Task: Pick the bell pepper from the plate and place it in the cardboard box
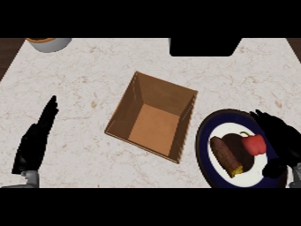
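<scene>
You are at the grasp step: your right hand (288,143) sits at the right rim of the plate (205,145), fingers spread open around the red bell pepper (254,143) without closing on it, so it holds nothing yet. The pepper lies on the plate's right side beside a brown sausage-like item (226,155); next you must close on it, lift, and carry it left to the open cardboard box (154,115) on the worktop (81,88). Your left hand (35,139) rests open, fingers straight, at the near left.
</scene>
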Available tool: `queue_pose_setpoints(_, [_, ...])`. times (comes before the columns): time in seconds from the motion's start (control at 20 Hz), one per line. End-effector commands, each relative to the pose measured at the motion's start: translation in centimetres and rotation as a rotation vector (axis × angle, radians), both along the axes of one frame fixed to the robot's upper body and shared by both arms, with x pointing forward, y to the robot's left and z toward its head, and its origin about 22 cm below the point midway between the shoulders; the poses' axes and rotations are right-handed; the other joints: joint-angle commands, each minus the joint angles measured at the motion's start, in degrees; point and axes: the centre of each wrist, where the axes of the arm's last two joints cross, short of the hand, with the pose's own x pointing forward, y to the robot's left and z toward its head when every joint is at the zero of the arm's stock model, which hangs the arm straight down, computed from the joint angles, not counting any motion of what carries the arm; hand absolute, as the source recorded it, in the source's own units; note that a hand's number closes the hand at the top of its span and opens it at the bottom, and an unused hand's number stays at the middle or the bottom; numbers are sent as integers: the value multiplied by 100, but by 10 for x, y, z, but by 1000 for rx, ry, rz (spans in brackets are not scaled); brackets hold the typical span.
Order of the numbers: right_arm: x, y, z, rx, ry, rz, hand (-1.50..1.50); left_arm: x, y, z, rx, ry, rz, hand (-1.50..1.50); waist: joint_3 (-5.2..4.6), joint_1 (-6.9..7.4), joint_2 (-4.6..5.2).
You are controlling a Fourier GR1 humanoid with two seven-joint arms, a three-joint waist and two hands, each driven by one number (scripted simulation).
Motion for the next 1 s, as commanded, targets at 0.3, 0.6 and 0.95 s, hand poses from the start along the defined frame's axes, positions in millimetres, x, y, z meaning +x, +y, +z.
queue_pose_setpoints(0.3, [11,-3,-19,-42,61,3,-150,11,-4,0,4,-8,6,0,-1,4,3])
queue_pose_setpoints(0.6, [3,-3,-25,-33,-1,58,150,9,9,21,1,3,2,0,0,5,-1])
queue_pose_setpoints(0.95, [16,-5,-15,-130,-211,75,150,-3,10,4,3,10,-5,0,0,16,-1])
